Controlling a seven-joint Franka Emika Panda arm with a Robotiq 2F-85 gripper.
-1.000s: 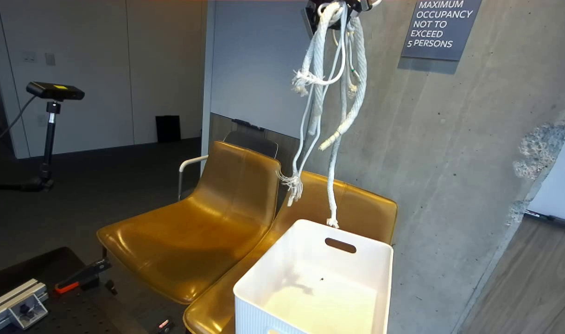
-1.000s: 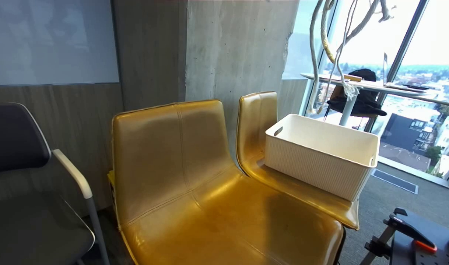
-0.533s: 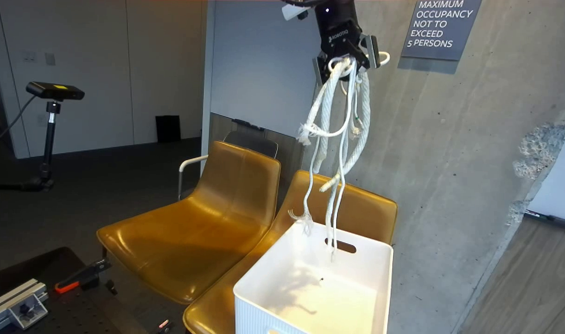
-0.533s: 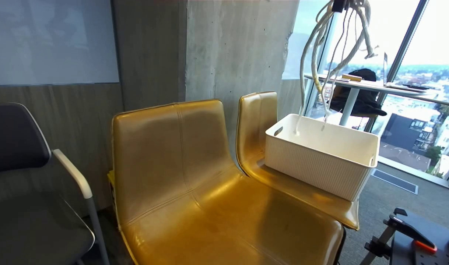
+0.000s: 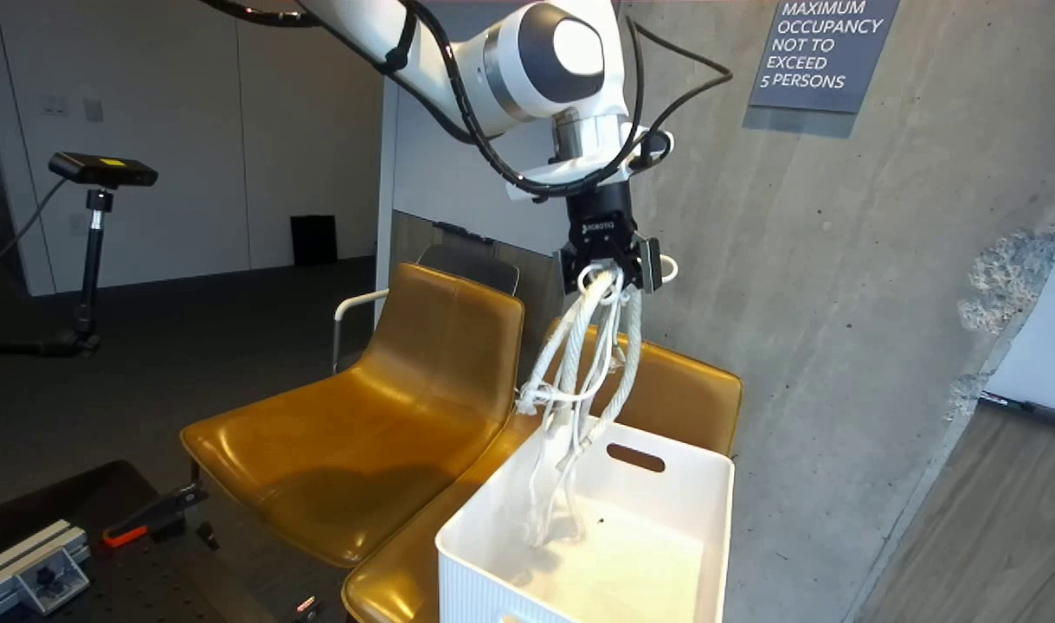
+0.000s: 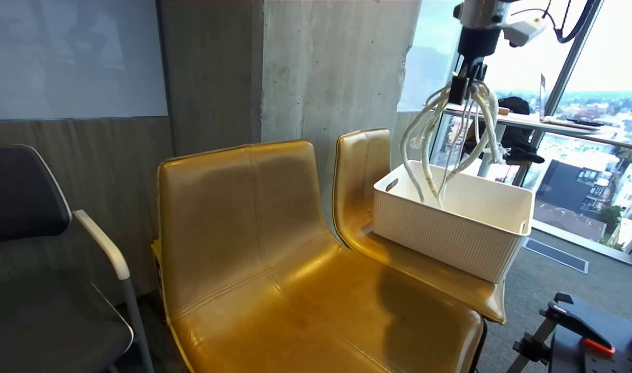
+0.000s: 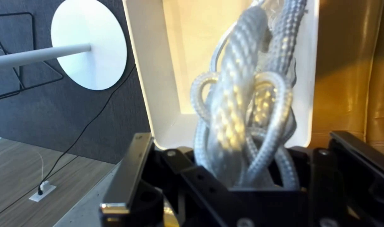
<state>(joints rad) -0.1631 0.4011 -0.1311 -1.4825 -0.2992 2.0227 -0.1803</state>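
Gripper (image 5: 609, 275) clamped on a bundle of white ropes (image 7: 231, 107). Bundle hangs over the white bin (image 6: 445, 233) on the right tan chair (image 5: 687, 381), its lower part inside in both exterior views. Likely best: slow, steady moves, firm pinch, little swing. Watch the frayed end (image 5: 528, 400), close to the bin's left side; could snag.

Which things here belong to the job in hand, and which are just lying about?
In the job: pincer; rope bundle in its grip; white bin beneath; gold chair bearing it.

Just about: neighbouring chair; dark chair; black-and-orange tool; camera on stand.
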